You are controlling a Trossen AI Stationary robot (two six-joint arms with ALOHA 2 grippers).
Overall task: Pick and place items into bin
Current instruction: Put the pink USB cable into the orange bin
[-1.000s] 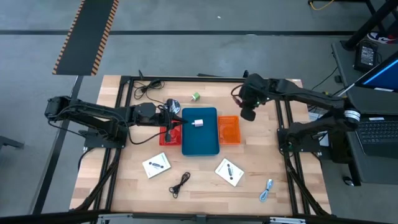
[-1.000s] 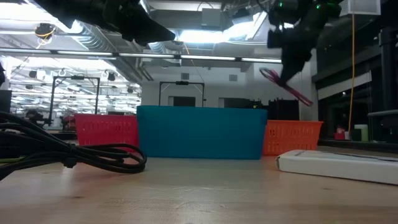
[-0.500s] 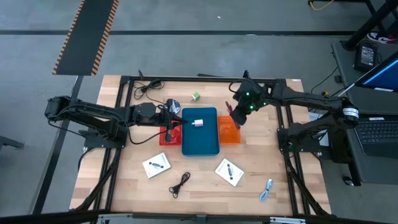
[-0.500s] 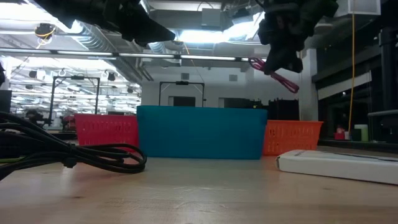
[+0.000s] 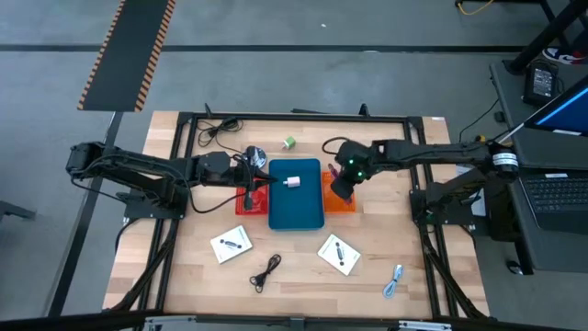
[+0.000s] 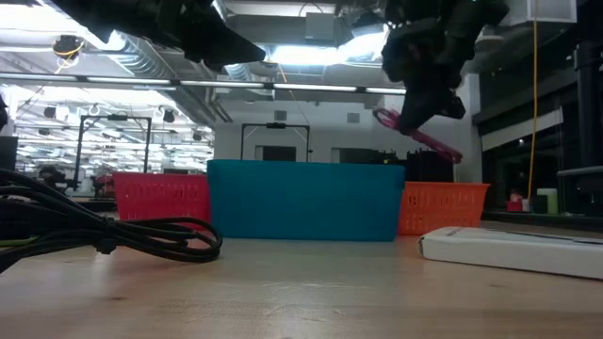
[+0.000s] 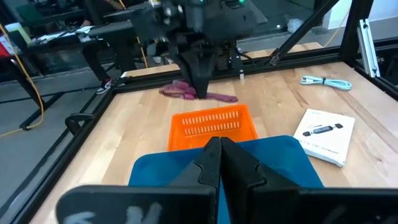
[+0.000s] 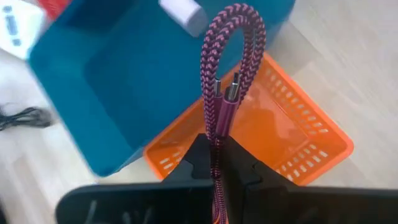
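Left gripper (image 5: pixel 260 176) waits over the red bin (image 5: pixel 246 201), fingers pressed together on nothing. Blue bin (image 5: pixel 296 195) holds the pale block (image 5: pixel 293 182). Right gripper (image 5: pixel 340 184) hangs above the orange bin (image 5: pixel 338 192), clamped on the reddish cable (image 8: pixel 227 68). Advice: centre the dangling loop well inside the basket walls, lower, then release.

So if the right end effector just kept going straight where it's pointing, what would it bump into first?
Probably the orange bin. The right end effector, shut on the reddish cable, points down at that bin beside the blue bin. The cable's loop would likely touch first; depth is unclear.
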